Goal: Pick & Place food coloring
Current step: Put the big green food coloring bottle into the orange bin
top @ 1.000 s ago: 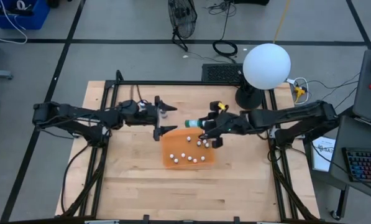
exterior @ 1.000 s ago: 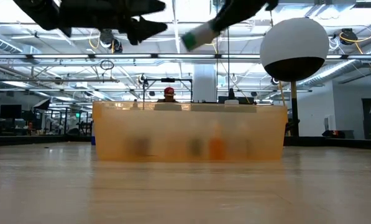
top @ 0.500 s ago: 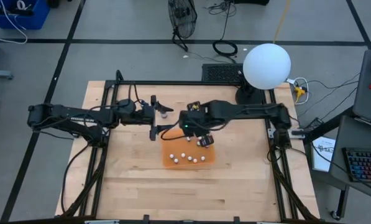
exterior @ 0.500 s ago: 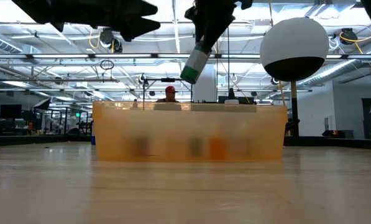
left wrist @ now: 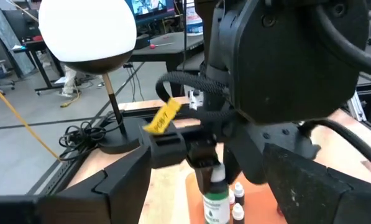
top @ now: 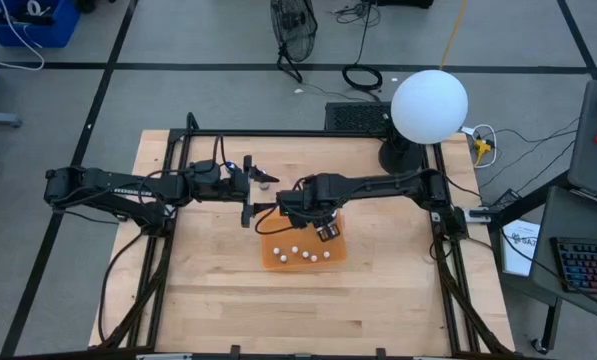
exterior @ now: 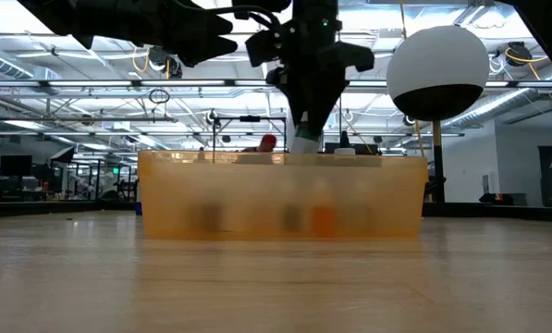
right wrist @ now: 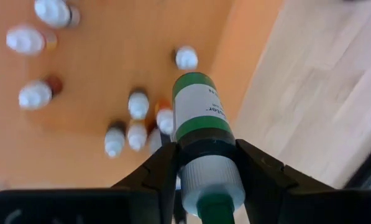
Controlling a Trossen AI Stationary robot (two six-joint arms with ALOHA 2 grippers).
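Bottle (right wrist: 202, 112) in right pincer (right wrist: 204, 165), seemingly just inside bin's rim (exterior: 276, 159).

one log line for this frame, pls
right claw: shut on green food coloring bottle, above orange bin | left claw: open, empty, beside bin | bin: several white-capped bottles inside

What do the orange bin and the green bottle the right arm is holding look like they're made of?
Orange bin: probably frosted, see-through plastic, since blurred bottle shapes show through its wall. Green bottle: likely plastic, with a glossy printed paper-like label and a matte white cap, held in the right gripper.
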